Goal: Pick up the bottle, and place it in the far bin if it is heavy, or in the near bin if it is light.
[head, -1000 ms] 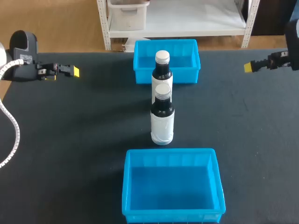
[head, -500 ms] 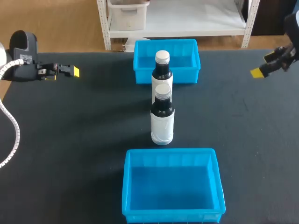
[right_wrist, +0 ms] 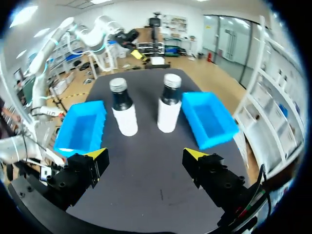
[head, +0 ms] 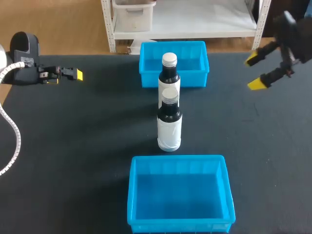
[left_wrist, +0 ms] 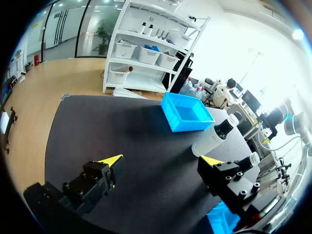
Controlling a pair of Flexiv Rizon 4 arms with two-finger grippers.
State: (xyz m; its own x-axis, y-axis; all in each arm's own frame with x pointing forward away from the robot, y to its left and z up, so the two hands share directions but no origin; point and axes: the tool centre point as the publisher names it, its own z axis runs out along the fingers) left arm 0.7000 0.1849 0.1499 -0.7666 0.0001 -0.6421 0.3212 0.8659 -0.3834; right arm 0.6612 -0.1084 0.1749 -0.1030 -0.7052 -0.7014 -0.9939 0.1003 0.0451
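Two dark bottles with white labels and caps stand in a line mid-table. The near bottle [head: 169, 124] [right_wrist: 122, 111] stands just ahead of the far bottle [head: 169, 72] [right_wrist: 168, 105] [left_wrist: 215, 137]. Behind them is the far blue bin [head: 148, 78] [right_wrist: 209, 122] [left_wrist: 186, 113], and in front lies the near blue bin [head: 179, 195] [right_wrist: 82, 127]. My right gripper [head: 254, 71] [right_wrist: 145, 154] hangs open at the table's right, facing both bottles from a distance. Off at the far left my left gripper [head: 73, 74] [left_wrist: 163, 161] is open and holds nothing.
The black tabletop [head: 87, 146] spreads wide on both sides of the bottles. The near bin's corner [left_wrist: 219, 219] shows under my left gripper's finger, and the near bottle's cap [left_wrist: 251, 158] peeks from behind it.
My right gripper has swung in from the right edge toward the bottles and turned, so both yellow tips now show apart. The left arm, bottles and bins have not moved.
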